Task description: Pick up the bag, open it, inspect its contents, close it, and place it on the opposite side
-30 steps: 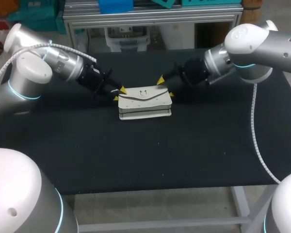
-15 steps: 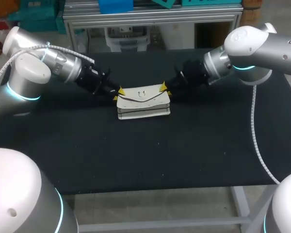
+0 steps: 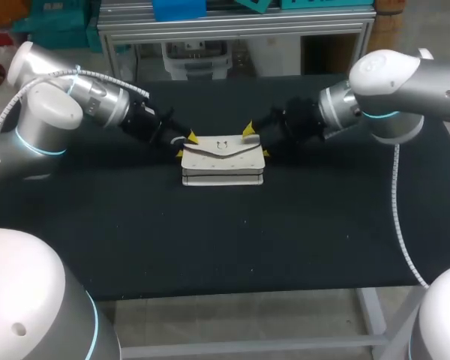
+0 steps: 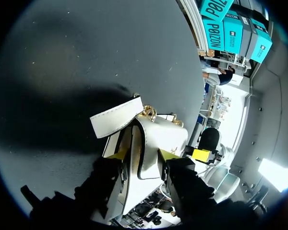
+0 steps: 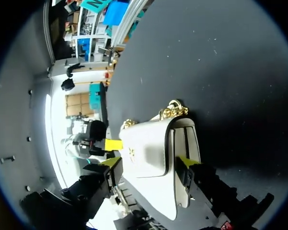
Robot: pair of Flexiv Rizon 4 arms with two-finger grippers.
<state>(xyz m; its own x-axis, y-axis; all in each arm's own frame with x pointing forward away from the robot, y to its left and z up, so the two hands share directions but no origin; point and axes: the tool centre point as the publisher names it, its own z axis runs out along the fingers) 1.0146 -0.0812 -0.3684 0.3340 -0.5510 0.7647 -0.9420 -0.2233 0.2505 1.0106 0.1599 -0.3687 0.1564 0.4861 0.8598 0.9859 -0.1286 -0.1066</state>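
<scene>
1. Bag (image 3: 223,159): white, unopened, lying flat on table (image 3: 210,240); not yet lifted.
2. Left gripper (image 3: 185,145): fingers spread, straddling bag's left end, nothing gripped.
3. Right gripper (image 3: 256,141): likewise, at bag's right end.
4. Apparently outstanding: lift, open, inspect, close, transfer.

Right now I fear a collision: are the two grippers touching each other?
Apart. In the head view the left gripper is at one end of the bag, the right gripper at the other.
</scene>
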